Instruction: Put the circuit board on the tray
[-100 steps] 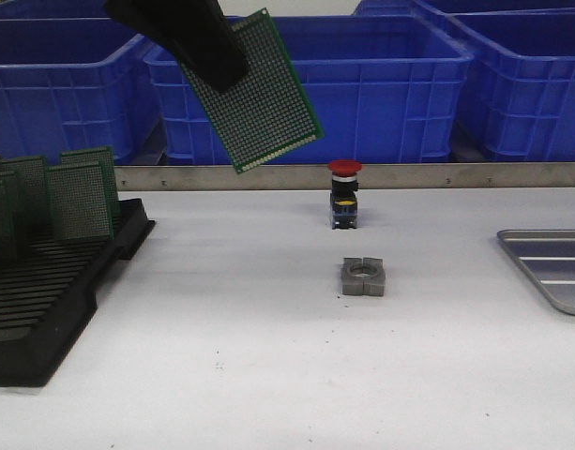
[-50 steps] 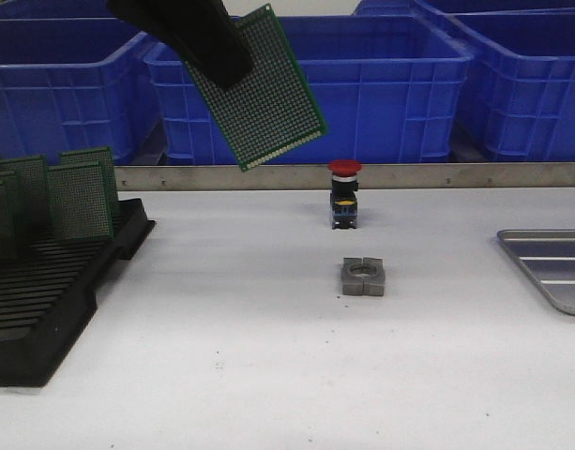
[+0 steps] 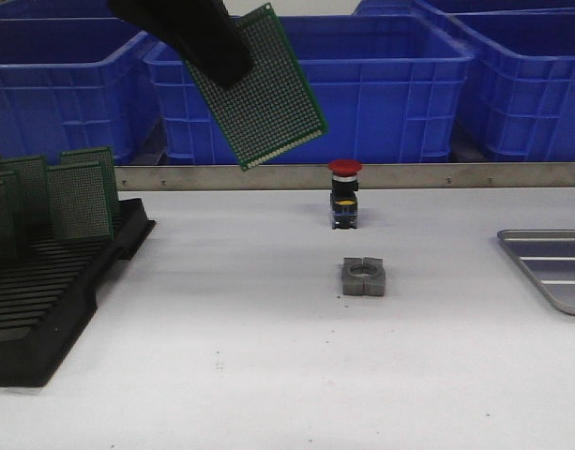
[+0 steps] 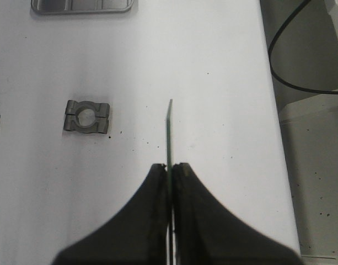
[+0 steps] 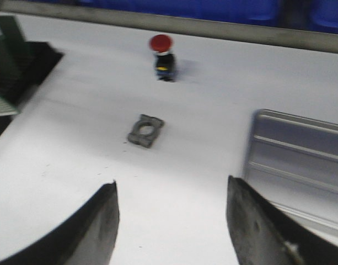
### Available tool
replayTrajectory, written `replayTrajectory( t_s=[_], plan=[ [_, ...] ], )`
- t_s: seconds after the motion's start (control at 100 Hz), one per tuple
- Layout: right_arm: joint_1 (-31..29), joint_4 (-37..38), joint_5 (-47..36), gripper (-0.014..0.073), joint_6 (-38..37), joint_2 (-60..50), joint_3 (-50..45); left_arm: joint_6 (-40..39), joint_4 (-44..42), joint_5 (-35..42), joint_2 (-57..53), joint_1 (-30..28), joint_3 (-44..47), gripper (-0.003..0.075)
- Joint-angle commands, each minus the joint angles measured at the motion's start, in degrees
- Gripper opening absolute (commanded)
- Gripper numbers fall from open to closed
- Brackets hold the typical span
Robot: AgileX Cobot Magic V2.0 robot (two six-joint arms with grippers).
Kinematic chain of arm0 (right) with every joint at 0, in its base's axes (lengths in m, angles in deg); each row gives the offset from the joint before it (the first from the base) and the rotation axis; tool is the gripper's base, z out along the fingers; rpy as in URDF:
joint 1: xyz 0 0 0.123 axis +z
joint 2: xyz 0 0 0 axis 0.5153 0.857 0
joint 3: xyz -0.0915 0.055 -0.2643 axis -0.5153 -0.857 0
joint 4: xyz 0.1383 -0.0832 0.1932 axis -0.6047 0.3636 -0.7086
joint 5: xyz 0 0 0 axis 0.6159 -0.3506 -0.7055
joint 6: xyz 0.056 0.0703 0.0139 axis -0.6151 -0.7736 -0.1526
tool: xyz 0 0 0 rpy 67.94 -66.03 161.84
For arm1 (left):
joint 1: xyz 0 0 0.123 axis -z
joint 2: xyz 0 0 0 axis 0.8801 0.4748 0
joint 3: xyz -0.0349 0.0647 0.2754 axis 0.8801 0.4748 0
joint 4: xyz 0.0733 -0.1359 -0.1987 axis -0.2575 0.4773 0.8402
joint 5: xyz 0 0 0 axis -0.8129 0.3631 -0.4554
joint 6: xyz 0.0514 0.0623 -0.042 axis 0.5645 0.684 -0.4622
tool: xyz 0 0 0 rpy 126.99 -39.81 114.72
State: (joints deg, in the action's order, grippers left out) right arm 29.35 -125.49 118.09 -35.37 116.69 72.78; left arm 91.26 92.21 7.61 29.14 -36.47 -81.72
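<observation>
My left gripper (image 3: 226, 70) is shut on a green perforated circuit board (image 3: 264, 94) and holds it tilted, high above the table's back left. In the left wrist view the board (image 4: 169, 138) shows edge-on between the closed fingers (image 4: 170, 165). The silver-grey tray (image 3: 550, 267) lies flat at the table's right edge; it also shows in the right wrist view (image 5: 295, 160) and the left wrist view (image 4: 83, 5). My right gripper (image 5: 171, 185) is open and empty above the table, left of the tray.
A black slotted rack (image 3: 43, 300) with several upright green boards (image 3: 79, 199) stands at the left. A red-capped push button (image 3: 344, 194) and a grey metal clamp block (image 3: 364, 277) sit mid-table. Blue bins (image 3: 381, 84) line the back behind a metal rail.
The held board has shifted slightly to the right compared with a second ago. My right gripper has moved and opened; nothing else has moved.
</observation>
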Motion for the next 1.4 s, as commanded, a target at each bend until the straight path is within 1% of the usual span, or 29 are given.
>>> replayTrajectory(
  t_s=[0.0,0.02,0.07,0.14,0.22,0.28,0.39,0.5,0.77,1.02,1.07,1.15,1.39],
  plan=[
    [0.2,-14.4,0.6,0.0457,18.2,6.0,3.6,-0.7,3.5,-2.5,-2.8,0.6,-1.6,-0.0018],
    [0.2,-17.0,1.7,0.0457,20.7,7.6,4.0,-0.7,3.5,-2.5,-2.8,0.6,-1.6,-0.0018],
    [0.2,-22.5,4.3,0.0457,30.0,11.2,5.0,-0.7,3.5,-2.5,-2.8,0.6,-1.6,-0.0018],
    [0.2,-29.7,8.0,0.0457,39.7,16.1,6.2,-0.7,3.5,-2.5,-2.8,0.6,-1.6,-0.0018],
    [0.2,-35.6,12.3,0.0457,46.8,21.0,7.8,-0.7,3.6,-2.5,-2.8,0.6,-1.6,-0.0018],
    [0.3,-37.2,15.2,0.0457,50.5,24.8,9.1,-0.7,3.6,-2.5,-2.8,0.6,-1.6,-0.0018],
    [1.3,-37.3,19.2,0.0457,53.4,30.3,12.1,-0.7,3.6,-2.5,-2.8,0.6,-1.6,-0.0018],
    [4.5,-37.2,20.6,0.0457,55.8,35.3,14.8,-0.7,3.6,-2.5,-2.8,0.6,-1.6,-0.0018],
    [12.8,-37.2,19.0,0.0457,57.4,43.6,20.5,-0.7,3.6,-2.5,-2.8,0.6,-1.6,-0.0018],
    [16.3,-37.2,18.2,0.0451,57.4,48.4,25.1,-0.7,3.7,-2.5,-2.8,0.6,-1.6,-0.0018],
    [16.9,-37.2,18.1,0.043,57.4,49.0,25.6,-0.7,3.7,-2.5,-2.8,0.6,-1.6,-0.0018],
    [17.5,-37.2,17.9,0.0365,57.4,49.5,26.0,-0.7,3.8,-2.5,-2.8,0.6,-1.6,-0.0018],
    [18.4,-37.3,16.8,0.0036,57.4,49.8,26.1,-0.7,3.8,-2.5,-2.8,0.6,-1.6,-0.0018]
  ],
)
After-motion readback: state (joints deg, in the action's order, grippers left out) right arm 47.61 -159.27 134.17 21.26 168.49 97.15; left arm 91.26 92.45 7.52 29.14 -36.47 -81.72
